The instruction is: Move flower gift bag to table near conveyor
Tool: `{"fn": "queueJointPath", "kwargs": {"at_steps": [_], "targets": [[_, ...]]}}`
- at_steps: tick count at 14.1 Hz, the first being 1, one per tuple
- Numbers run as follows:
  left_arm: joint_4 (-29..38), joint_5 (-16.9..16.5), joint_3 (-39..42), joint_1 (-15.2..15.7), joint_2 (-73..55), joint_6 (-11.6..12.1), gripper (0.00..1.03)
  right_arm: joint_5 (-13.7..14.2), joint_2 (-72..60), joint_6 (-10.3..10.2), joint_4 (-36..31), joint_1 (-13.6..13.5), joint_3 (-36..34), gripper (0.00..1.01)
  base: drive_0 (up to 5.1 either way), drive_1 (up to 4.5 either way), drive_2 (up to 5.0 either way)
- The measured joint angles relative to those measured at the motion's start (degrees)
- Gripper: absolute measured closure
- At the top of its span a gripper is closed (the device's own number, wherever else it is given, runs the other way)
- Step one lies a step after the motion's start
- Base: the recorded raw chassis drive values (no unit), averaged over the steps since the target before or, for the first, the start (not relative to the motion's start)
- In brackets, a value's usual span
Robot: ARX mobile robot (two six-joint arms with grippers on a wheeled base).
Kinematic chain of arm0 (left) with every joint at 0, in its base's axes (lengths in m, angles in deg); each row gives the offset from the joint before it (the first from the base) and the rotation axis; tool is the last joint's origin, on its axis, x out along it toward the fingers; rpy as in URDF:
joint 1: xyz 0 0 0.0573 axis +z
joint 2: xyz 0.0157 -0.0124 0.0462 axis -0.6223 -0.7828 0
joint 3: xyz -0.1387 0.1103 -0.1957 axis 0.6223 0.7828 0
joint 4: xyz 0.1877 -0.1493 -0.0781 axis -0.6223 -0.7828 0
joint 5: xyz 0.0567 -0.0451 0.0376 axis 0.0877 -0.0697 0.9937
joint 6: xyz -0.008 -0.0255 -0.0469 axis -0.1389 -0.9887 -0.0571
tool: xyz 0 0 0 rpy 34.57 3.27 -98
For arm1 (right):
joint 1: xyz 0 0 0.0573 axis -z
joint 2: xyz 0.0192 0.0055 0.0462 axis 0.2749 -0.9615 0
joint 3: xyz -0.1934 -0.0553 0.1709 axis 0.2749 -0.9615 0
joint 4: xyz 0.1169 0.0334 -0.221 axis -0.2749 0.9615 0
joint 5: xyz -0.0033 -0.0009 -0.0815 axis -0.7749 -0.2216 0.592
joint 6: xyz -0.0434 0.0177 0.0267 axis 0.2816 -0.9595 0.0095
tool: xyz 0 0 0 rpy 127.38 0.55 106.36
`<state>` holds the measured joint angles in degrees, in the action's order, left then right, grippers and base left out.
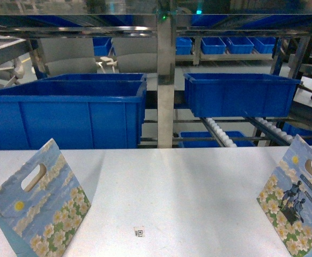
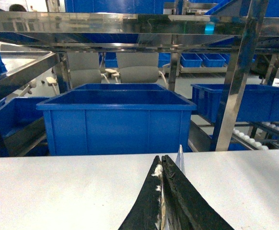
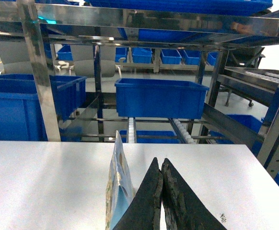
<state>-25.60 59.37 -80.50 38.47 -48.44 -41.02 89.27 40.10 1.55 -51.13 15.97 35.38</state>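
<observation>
Even overhead light; my views are sharp. Glare streaks the conveyor [image 1: 165,80] steel uprights, and soft shadows fall on the table [image 1: 161,182] below it.

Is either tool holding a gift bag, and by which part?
No, neither is. Both tools look shut; the right bag stands beside the right tool, and only a thin edge shows past the left tool.

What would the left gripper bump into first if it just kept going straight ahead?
Probably the big blue bin. The left gripper points across the bare table at it. A thin bag edge stands just right of its tip, though depth is hard to judge.
</observation>
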Motion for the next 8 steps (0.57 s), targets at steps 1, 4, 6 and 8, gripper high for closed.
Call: {"fn": "queueJointPath", "kwargs": {"at_steps": [1,4,6,8], "targets": [[0.0,0.0,0.0,0.0,0.0,-0.02,0.8,0.0,0.0,0.0,0.02,0.0,0.0,0.8,0.0,0.0,0.0],[-0.02,0.0,0.0,0.0,0.0,-0.02,0.4,0.0,0.0,0.0,0.02,0.0,0.0,0.4,0.0,0.0,0.0],[-0.02,0.0,0.0,0.0,0.0,-0.02,0.11,0.0,0.0,0.0,0.02,0.0,0.0,0.11,0.0,0.0,0.0],[-0.02,0.0,0.0,0.0,0.0,0.04,0.05,0.0,0.0,0.0,0.02,0.0,0.0,0.03,0.0,0.0,0.0]]}}
